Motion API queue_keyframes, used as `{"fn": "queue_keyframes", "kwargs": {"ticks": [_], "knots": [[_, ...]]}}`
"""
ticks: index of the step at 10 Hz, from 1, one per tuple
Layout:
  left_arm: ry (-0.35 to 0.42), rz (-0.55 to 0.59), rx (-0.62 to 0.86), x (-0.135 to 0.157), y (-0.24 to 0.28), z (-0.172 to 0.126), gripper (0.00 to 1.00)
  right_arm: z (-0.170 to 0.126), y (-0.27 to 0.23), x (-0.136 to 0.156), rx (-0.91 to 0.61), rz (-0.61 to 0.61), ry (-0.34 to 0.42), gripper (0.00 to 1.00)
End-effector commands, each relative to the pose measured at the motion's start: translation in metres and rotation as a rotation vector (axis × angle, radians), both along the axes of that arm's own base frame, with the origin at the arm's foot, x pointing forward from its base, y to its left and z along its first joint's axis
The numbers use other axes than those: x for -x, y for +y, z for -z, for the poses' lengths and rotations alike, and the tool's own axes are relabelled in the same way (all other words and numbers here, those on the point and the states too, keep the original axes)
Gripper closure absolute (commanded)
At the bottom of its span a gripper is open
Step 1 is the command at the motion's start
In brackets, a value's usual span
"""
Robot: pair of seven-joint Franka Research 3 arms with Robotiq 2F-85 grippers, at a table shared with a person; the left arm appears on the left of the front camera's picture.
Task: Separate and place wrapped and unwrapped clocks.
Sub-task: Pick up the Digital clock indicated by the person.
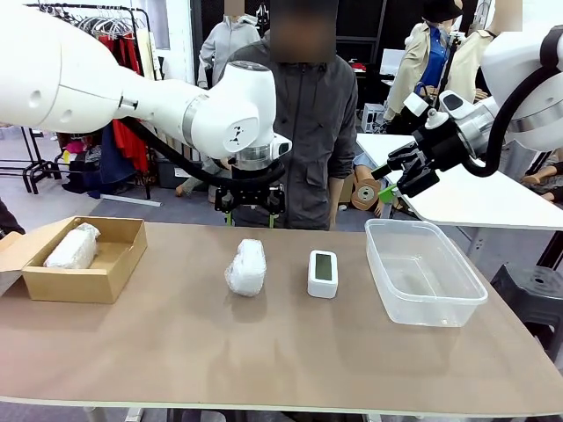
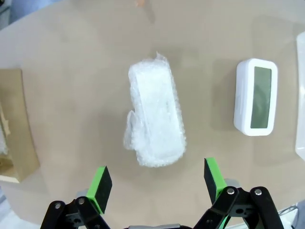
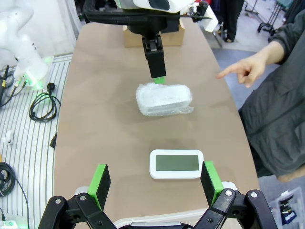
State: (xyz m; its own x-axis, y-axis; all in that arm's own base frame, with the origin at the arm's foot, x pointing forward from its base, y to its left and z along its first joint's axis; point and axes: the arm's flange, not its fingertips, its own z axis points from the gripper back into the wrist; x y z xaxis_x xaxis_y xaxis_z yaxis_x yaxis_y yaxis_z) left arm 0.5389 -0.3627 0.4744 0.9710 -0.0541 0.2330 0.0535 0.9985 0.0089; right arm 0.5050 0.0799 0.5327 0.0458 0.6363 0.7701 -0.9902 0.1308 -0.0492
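One wrapped clock (image 1: 246,266), a lumpy bundle in translucent white wrap, lies mid-table. The bare white clock (image 1: 323,273) with a grey-green screen lies just to its right. A second wrapped bundle (image 1: 73,249) rests inside the cardboard box (image 1: 114,272) at the left. My left gripper (image 1: 250,214) hangs open above the middle bundle. In its wrist view the bundle (image 2: 155,117) lies ahead of the open gripper (image 2: 157,183), with the bare clock (image 2: 256,97) to the right. My right gripper (image 1: 391,180) is open, raised above the table's far right. The right gripper (image 3: 155,181) looks down on the bare clock (image 3: 176,163) and the bundle (image 3: 163,99).
A clear plastic container (image 1: 466,294) stands at the right of the table. A person stands at the far side, one hand (image 3: 248,69) pointing toward the table. A white side table (image 1: 475,198) lies beyond the right arm.
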Motion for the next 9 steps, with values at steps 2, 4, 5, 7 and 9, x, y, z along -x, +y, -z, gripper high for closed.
{"fn": "queue_keyframes", "kwargs": {"ticks": [2,4,5,7,9], "knots": [[0.037,-0.027,0.028,-0.001,0.004,-0.001,0.00,-0.002,0.000,0.000,-0.005,-0.003,-0.006,0.00],[0.008,-0.003,0.007,0.001,-0.002,0.000,0.00,-0.002,0.000,0.000,-0.005,-0.003,-0.006,0.00],[0.002,-0.080,-0.024,0.004,-0.013,0.003,0.00,-0.002,0.000,0.000,-0.005,-0.003,-0.006,0.00],[-0.002,-0.123,-0.019,-0.003,-0.015,0.024,0.00,-0.002,0.000,0.000,-0.005,-0.003,-0.006,0.00],[0.006,-0.165,-0.008,-0.006,-0.014,0.040,0.00,-0.002,0.000,0.000,-0.005,-0.003,-0.006,0.00]]}}
